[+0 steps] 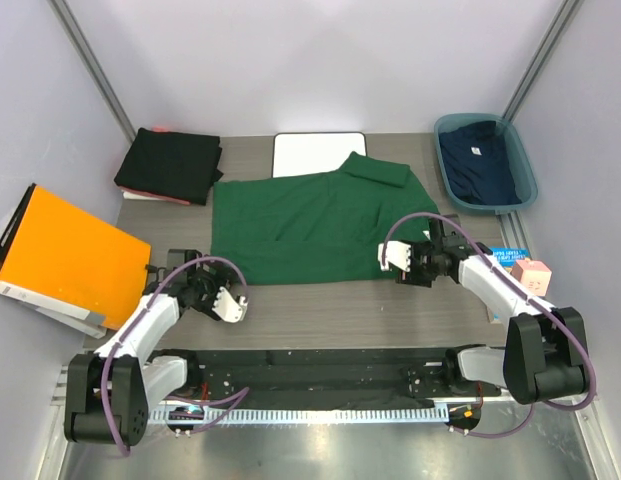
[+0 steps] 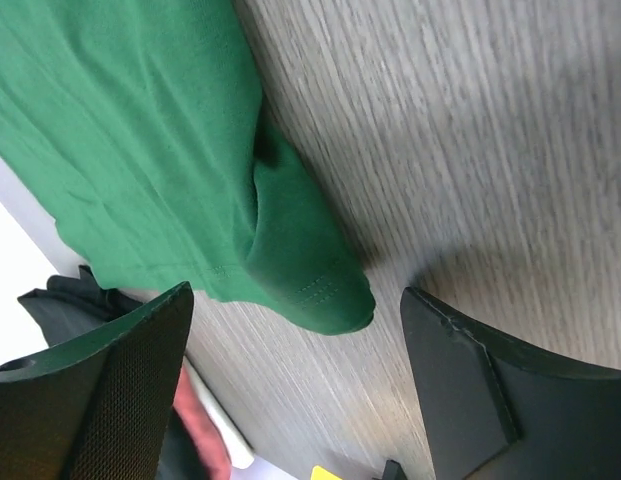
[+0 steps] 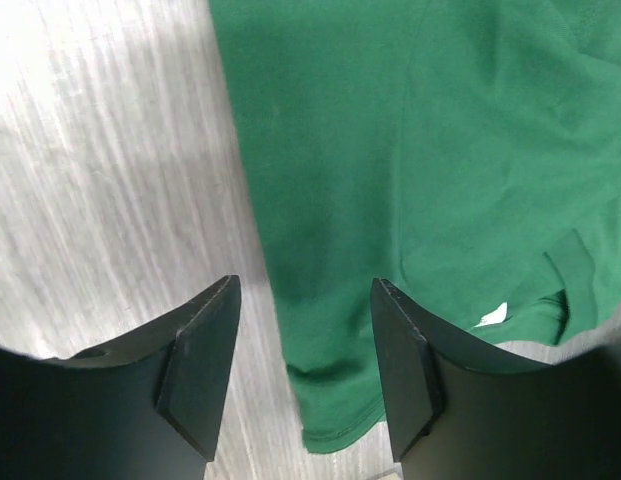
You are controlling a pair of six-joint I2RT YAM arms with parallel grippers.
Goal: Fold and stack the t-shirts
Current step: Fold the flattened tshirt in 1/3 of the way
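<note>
I've got the dark green t-shirt spread across the middle of the table, with its folded-over end toward the upper right. My left gripper is wide open just off the shirt's lower left corner, holding nothing. My right gripper is at the lower right edge, fingers partway apart astride the hem, the cloth lying flat between them, not pinched. Black folded shirts sit upper left. The navy shirt is in the bin, upper right.

On surface, spread t-shirt lies centre w/ board behind it, folded t-shirts back-left, bin back-right holding prob. another t-shirt, folder far left.
</note>
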